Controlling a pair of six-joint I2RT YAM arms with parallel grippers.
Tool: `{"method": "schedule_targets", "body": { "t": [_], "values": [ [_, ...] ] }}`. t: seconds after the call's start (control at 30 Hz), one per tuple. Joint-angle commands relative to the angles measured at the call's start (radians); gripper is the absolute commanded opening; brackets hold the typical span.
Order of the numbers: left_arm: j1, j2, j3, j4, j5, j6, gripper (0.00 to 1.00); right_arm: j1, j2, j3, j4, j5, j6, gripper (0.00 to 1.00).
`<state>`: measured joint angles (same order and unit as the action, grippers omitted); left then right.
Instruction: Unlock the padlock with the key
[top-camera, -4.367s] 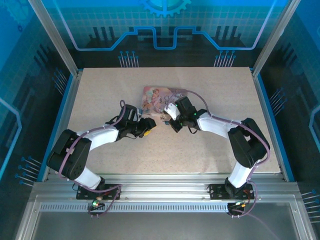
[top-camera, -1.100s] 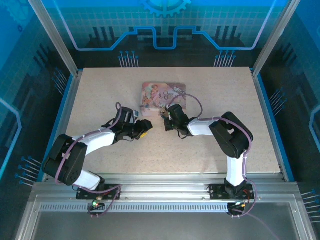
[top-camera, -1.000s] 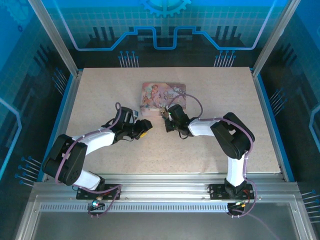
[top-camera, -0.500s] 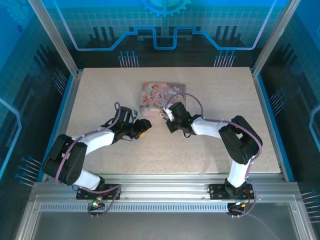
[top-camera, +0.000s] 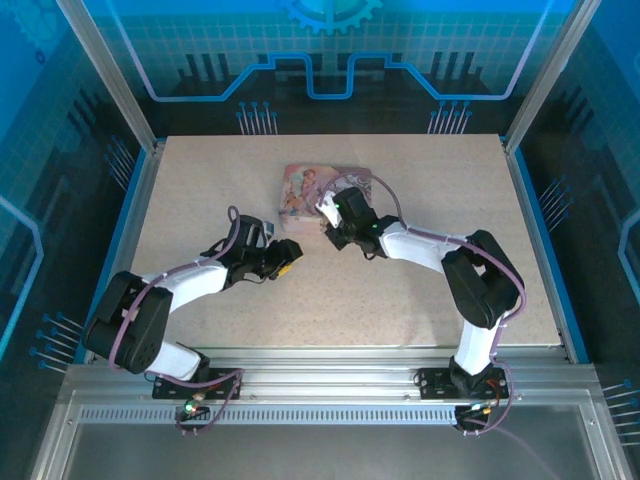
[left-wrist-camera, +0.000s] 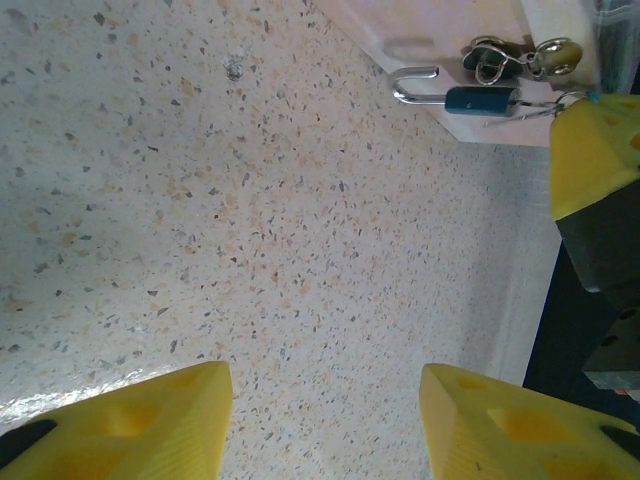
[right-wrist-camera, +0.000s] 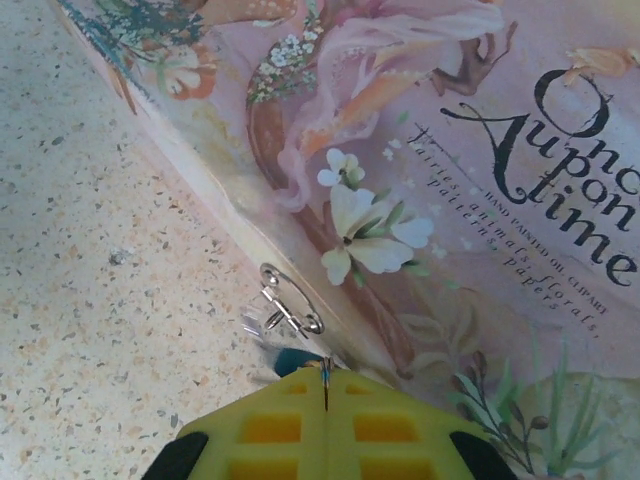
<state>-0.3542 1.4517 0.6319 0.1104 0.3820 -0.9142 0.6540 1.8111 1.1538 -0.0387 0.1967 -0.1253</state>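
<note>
With the left gripper (left-wrist-camera: 325, 410) spread and clear, the right gripper (right-wrist-camera: 325, 400), pinching what seems the key (right-wrist-camera: 325, 372), carries the padlock with it.

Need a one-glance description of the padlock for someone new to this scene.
Find the pink picture tin mid-table; the padlock hangs at its near edge, from the yellow-fingered right gripper. It is a tiny dark-blue bar with a silver U-shaped shackle, unlike the bunched rings next to it.

Padlock (left-wrist-camera: 482, 99) at tin's (left-wrist-camera: 425, 28) edge — held off table (left-wrist-camera: 250, 250)
</note>
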Motion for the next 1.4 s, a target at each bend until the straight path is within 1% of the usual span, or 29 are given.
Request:
{"method": "schedule_targets", "body": {
  "t": [0.0, 0.3, 0.57, 0.8, 0.97, 1.1, 1.23, 1.37],
  "values": [
    [0.011, -0.032, -0.005, -0.002, 0.001, 0.001, 0.54, 0.019, -0.035, -0.017, -0.012, -0.031, 0.003, 0.0],
    [0.009, -0.038, -0.009, -0.004, 0.022, -0.001, 0.54, 0.027, -0.197, -0.11, 0.002, -0.037, 0.061, 0.0],
    [0.006, -0.05, -0.018, 0.003, 0.038, -0.002, 0.54, 0.019, -0.314, -0.195, 0.012, -0.007, 0.114, 0.0],
    [-0.035, -0.042, -0.003, 0.011, 0.092, 0.013, 0.58, -0.016, -0.448, -0.313, 0.019, 0.02, 0.177, 0.0],
    [-0.092, -0.014, 0.032, 0.006, 0.116, 0.031, 0.58, -0.066, -0.535, -0.375, -0.005, 0.03, 0.23, 0.0],
    [-0.135, 0.017, 0.055, 0.024, 0.121, 0.032, 0.58, -0.135, -0.602, -0.429, -0.026, 0.046, 0.305, 0.0],
    [-0.159, 0.051, 0.071, 0.057, 0.132, 0.025, 0.59, -0.235, -0.621, -0.466, -0.06, 0.017, 0.386, 0.0],
    [-0.174, 0.07, 0.087, 0.068, 0.138, 0.022, 0.59, -0.305, -0.612, -0.491, -0.064, -0.014, 0.441, 0.0]
  ]
}}
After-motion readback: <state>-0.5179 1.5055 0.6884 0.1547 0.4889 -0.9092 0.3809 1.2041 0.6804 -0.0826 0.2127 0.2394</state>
